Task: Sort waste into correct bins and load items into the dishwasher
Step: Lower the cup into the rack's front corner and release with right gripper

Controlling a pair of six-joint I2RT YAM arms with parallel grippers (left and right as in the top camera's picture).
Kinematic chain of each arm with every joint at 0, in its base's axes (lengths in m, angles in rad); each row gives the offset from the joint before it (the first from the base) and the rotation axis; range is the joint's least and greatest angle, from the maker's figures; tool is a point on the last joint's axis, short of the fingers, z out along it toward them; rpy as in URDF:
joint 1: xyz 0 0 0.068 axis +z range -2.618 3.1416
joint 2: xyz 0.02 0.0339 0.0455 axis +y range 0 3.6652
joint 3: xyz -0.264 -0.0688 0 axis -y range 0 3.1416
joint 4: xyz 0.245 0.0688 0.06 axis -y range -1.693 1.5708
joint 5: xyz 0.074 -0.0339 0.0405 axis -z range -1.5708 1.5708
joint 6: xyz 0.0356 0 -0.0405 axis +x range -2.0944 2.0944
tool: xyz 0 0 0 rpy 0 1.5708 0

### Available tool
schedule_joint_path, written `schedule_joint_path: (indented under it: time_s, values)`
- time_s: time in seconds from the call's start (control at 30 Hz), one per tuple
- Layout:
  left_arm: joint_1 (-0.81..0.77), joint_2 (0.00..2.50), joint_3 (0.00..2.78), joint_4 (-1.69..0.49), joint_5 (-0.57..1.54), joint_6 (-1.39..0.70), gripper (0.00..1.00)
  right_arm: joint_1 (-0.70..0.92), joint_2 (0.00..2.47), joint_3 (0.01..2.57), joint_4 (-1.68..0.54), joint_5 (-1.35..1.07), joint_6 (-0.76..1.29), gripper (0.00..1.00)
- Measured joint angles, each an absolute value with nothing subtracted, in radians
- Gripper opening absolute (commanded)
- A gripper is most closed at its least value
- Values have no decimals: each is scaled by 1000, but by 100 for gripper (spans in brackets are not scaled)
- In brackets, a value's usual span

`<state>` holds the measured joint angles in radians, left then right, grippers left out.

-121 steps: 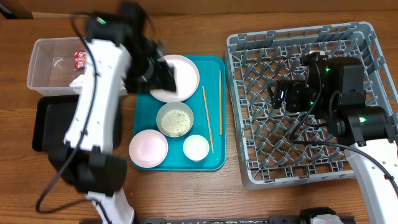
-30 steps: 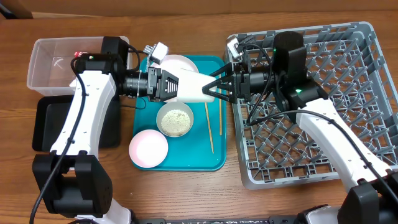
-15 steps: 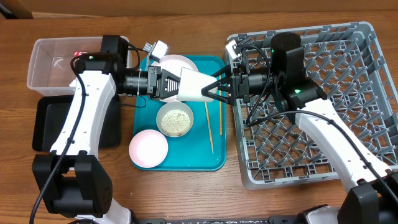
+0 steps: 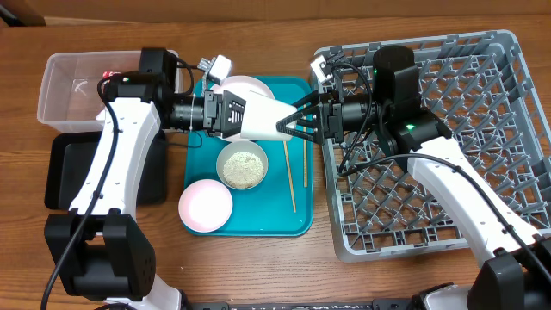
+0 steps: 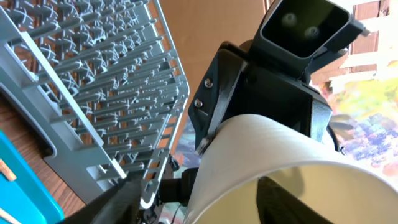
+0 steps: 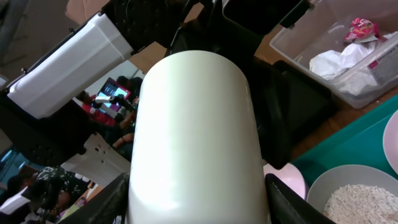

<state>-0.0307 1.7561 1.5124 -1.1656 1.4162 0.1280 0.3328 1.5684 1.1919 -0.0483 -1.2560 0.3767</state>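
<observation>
the grey dish rack [image 4: 482,60], right of the teal tray [image 4: 258,220], has its tray-side part covered by the right arm. the black tray [image 4: 60,172], left of the teal tray, is largely hidden under the left arm. the clear tub [image 4: 65,95], up-left of the teal tray, runs behind that same arm. the right wrist view shows a crumpled napkin [image 6: 336,62] and a red wrapper [image 6: 360,28] inside it. a white dish [image 4: 250,86] at the teal tray's far edge is half covered by the grippers.

both arms reach out level toward each other and meet above the far half of the teal tray. the left gripper [image 4: 244,119] is clamped on the rim of a white cup [image 4: 263,120], held on its side in the air with its base toward the rack. one finger shows dark inside the cup's mouth in the left wrist view, its tip cut off. the right gripper [image 4: 294,121] is closed on the cup, its fingers [image 6: 99,208] either side of the cup's base end.

on the teal tray sit a bowl of rice [image 4: 241,165] at its middle, a pink plate [image 4: 205,205] at its near-left corner, and two chopsticks [image 4: 289,176] along its rack-side edge.
</observation>
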Motion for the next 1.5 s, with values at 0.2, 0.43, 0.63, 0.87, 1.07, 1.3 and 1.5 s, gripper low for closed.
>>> schedule_joint_path:
  time_s: [0.2, 0.43, 0.63, 0.87, 1.07, 1.3, 1.5]
  values:
    - [60, 1756, 1512, -1108, 1394, 105, 75, 244, 1568, 1192, -84, -1192, 445, 55]
    - [194, 1756, 1529, -1099, 1114, 68, 75, 148, 1559, 1210, -489, -869, 429, 56]
    - [182, 1756, 1599, -1098, 783, 17, 74, 183, 1542, 1383, -998, -459, 385, 56]
    - [123, 1756, 1617, -1095, 565, -6, 73, 306, 1512, 1557, -1425, -173, 439, 60]
    - [68, 1756, 1617, -1094, 447, -13, 73, 366, 1509, 1560, -1674, -87, 548, 61]
    - [6, 1756, 1618, -1093, 358, -21, 74, 416, 1506, 1531, -1691, -66, 637, 61]
    - [-6, 1756, 1618, -1092, 327, -21, 75, 449, 1506, 1366, -1653, -67, 684, 61]
